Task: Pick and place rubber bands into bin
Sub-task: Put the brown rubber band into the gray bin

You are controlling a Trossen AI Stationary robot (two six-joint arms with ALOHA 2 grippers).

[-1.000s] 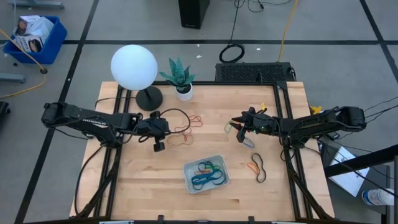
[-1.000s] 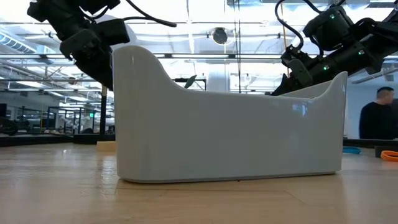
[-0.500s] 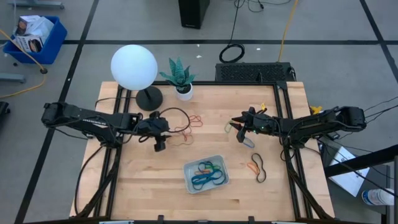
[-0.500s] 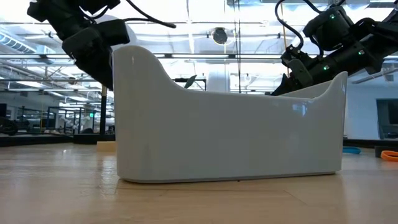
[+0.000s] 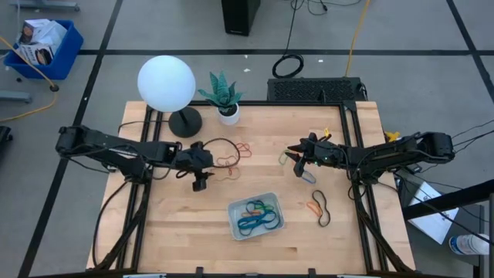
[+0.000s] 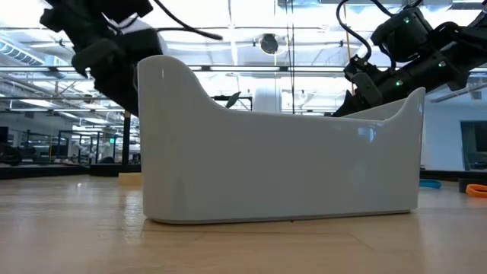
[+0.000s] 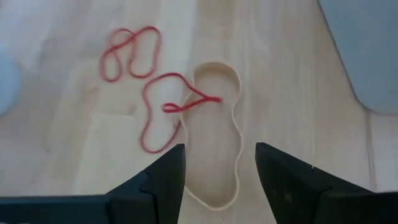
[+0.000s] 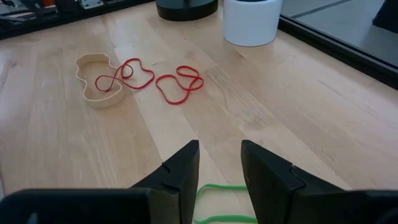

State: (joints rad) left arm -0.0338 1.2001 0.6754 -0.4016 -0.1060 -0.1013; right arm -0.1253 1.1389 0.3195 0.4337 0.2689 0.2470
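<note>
The pale grey-blue bin (image 5: 255,216) sits near the table's front middle with blue, green and orange rubber bands in it; in the low view its wall (image 6: 281,167) fills the foreground. My left gripper (image 5: 201,183) is open above a tan rubber band (image 7: 216,63), which lies flat with a red band (image 7: 145,106) across it; its fingers straddle the tan band's near end (image 7: 217,155). Another red band (image 7: 130,53) lies farther off. My right gripper (image 5: 297,164) hovers open at the right, with a green band (image 8: 217,186) on the table under its fingertips (image 8: 219,155).
A lamp with a white globe (image 5: 166,83) and a small potted plant (image 5: 224,96) stand at the table's far edge. An orange and a black band (image 5: 318,207) lie right of the bin. A black cable (image 5: 220,140) loops by the left gripper. Bare wood lies at the front left.
My left arm has shifted a little toward the table's right, bringing its gripper nearer the tan and red bands. The bands and the bin lie as before.
</note>
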